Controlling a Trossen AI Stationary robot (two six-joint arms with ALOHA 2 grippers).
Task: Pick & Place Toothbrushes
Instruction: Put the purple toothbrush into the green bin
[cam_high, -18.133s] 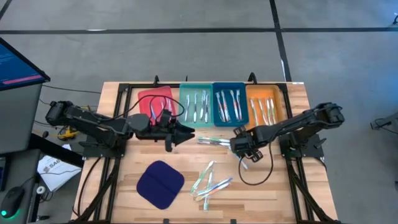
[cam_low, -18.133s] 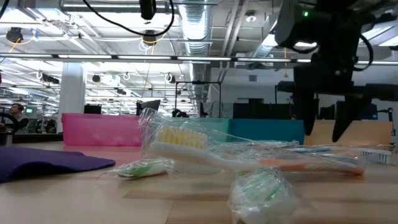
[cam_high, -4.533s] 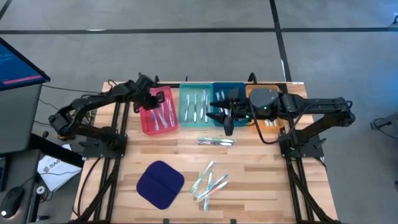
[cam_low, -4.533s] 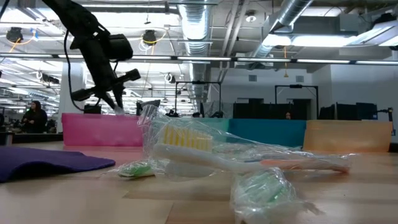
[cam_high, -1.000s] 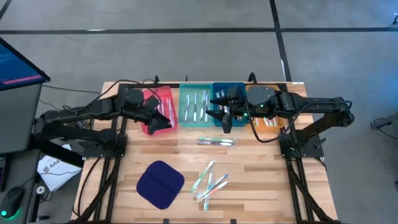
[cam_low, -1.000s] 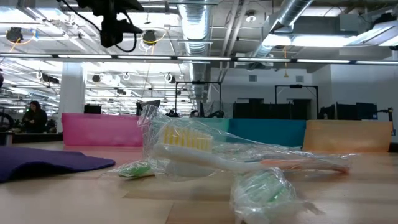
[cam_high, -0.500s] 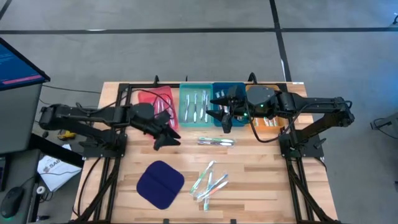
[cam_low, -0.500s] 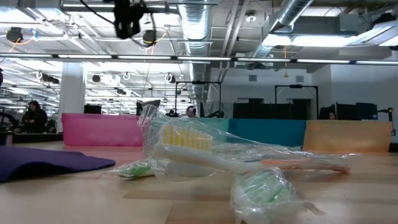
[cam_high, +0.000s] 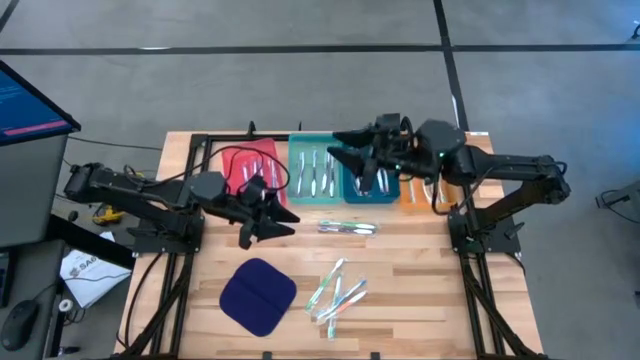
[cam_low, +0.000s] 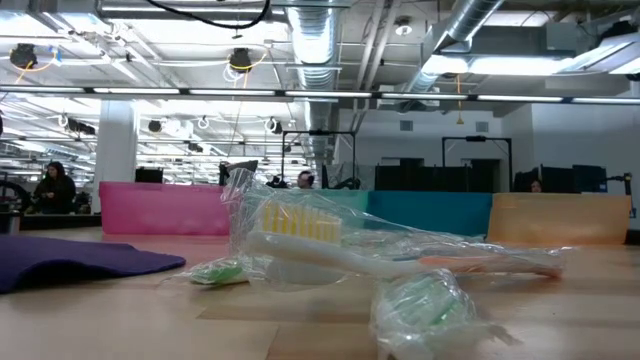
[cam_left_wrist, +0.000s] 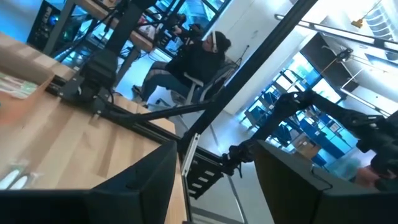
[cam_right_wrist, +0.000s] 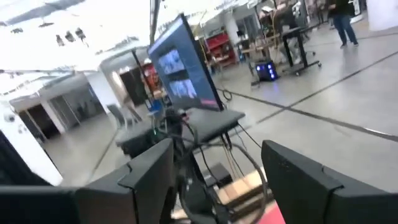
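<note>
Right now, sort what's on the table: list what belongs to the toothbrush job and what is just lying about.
Job:
- loose toothbrushes
- pair of toothbrushes
- red tray
- teal tray
- blue tray
- orange tray
- left gripper, open
- right gripper, open

Lying about:
- blue pad
- monitor

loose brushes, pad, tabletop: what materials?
Toothbrushes: plastic handles, each apparently in a crinkly clear film wrapper that catches glints. Pad: dark blue, matte, soft-looking with a centre crease, probably cloth or foam. Tabletop: light wood planks with visible seams and grain, likely sealed.
</note>
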